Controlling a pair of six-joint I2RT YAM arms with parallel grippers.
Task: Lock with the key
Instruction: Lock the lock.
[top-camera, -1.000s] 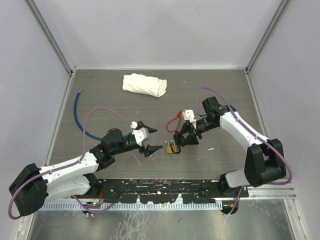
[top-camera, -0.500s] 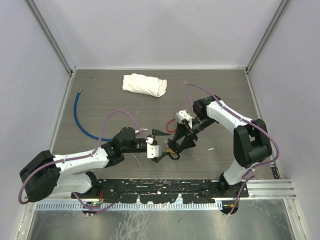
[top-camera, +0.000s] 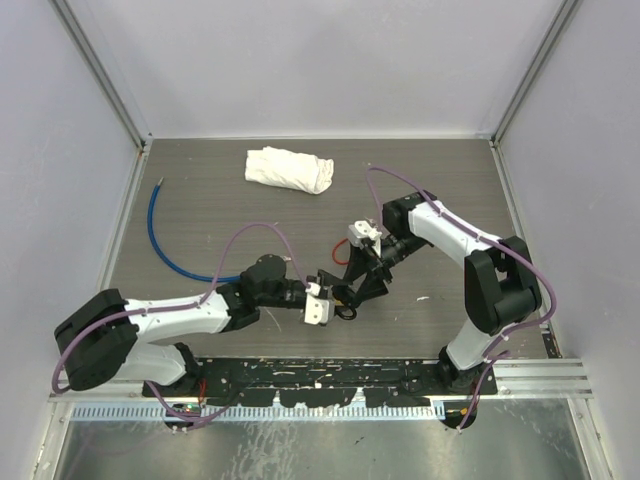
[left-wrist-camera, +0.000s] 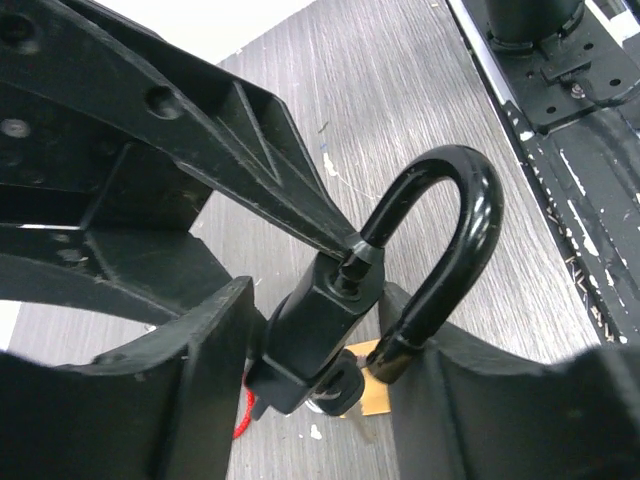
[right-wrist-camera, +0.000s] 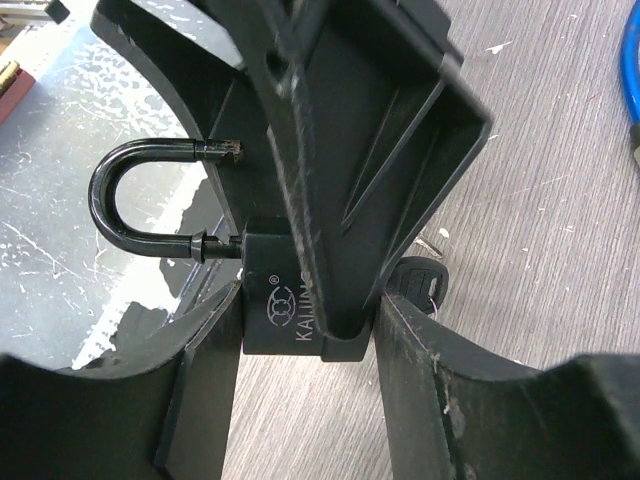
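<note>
Right wrist view: the padlock is clamped end to end between the fingers of the right gripper. Its shackle is open, with the free end out of the body. A black key head is seen at the body's other end. The left gripper is set around the padlock; whether it is gripped cannot be told. The padlock is held between both grippers, over the front middle of the table.
</note>
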